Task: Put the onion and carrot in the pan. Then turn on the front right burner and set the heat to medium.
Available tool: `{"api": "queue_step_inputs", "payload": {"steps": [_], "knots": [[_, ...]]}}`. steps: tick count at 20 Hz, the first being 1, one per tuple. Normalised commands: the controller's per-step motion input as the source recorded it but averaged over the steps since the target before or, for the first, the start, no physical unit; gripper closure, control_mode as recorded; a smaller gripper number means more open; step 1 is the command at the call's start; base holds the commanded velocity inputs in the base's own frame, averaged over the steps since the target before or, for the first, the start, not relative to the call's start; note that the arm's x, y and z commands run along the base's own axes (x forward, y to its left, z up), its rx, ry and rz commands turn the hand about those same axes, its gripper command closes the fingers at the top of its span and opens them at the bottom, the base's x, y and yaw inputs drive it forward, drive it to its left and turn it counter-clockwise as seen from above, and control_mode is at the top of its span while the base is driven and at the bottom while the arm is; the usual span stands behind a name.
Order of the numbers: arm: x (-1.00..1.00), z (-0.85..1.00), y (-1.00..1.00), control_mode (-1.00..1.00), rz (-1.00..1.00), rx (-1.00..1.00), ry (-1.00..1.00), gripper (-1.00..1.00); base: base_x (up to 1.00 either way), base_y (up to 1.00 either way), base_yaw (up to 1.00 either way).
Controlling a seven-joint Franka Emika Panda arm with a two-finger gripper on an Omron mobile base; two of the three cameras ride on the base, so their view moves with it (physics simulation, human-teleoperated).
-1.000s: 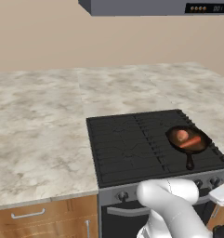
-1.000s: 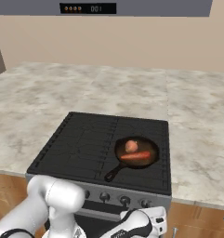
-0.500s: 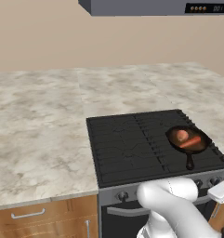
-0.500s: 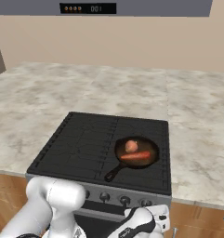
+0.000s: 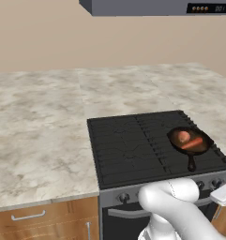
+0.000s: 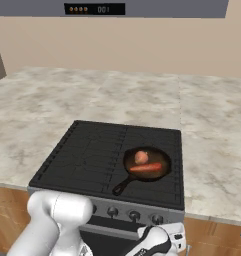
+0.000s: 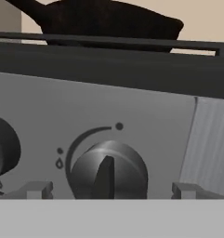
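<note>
Below the cooktop's front edge, the gripper [image 6: 178, 241] reaches low, pointed level at the control panel, its open jaws flanking a knob [image 7: 108, 171] at 6 o'clock in the hand view. Onion [image 6: 141, 157] and carrot [image 6: 145, 168] lie touching in the pan [image 6: 157, 175] on the front right burner [image 6: 162, 187].

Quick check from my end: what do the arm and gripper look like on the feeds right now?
The arm is glossy white with rounded, tube-like links; the wrist has a dark joint band. The gripper has small grey, blocky fingertips. No cables visible.
</note>
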Motion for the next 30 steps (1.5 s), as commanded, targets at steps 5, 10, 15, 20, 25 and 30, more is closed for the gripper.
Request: {"api": "queue_step_inputs", "payload": {"steps": [5, 10, 15, 20, 25, 30], "knots": [[0.17, -0.07, 0.0, -1.0, 0.0, 0.0, 0.0, 1.0, 0.0, 0.0, 0.0], [0.03, 0.0, 0.0, -1.0, 0.0, 0.0, 0.0, 1.0, 0.0, 0.0, 0.0], [0.02, 0.0, 0.0, -1.0, 0.0, -0.01, -0.03, 1.0, 0.0, 0.0, 0.0], [0.08, 0.0, 0.0, -1.0, 0.08, -0.09, -0.11, 1.0, 0.0, 0.0, 0.0], [0.07, 0.0, 0.0, -1.0, 0.22, -0.16, -0.2, 1.0, 0.0, 0.0, 0.0], [0.06, 0.0, -0.03, -1.0, 0.33, -0.19, -0.16, 1.0, 0.0, 0.0, 0.0]]}}
